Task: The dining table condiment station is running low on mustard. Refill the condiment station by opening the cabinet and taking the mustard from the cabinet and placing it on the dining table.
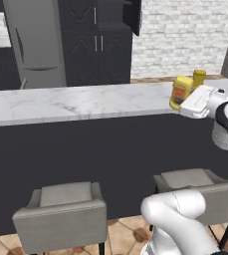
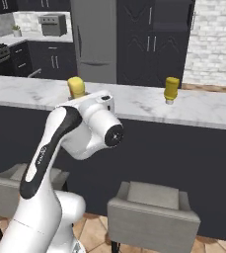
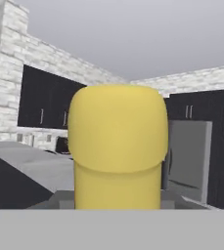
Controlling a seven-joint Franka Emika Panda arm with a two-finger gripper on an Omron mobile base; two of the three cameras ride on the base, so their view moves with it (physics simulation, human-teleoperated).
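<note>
Mustard [image 1: 181,91] held clenched in claw [image 1: 187,102] over worktop [image 1: 75,102] edge, apparently tilted. If released before base is seated, bottle could be toppled or dropped off edge.

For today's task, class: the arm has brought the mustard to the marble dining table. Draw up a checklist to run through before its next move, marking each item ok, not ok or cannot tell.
1. Mustard in the gripper: ok, the hand is against the bottle, and its yellow cap sits close before the hand camera.
2. Mustard over the dining table: ok, it sits above the marble top.
3. Bottle base resting on the marble: cannot tell, the hand hides it.
4. Bottle upright: ok, cap on top.
5. Apart from the second yellowish bottle: ok, a stretch of marble lies between them in the right base view.
6. Upper cabinet door shut: not ok, it stands ajar.
</note>
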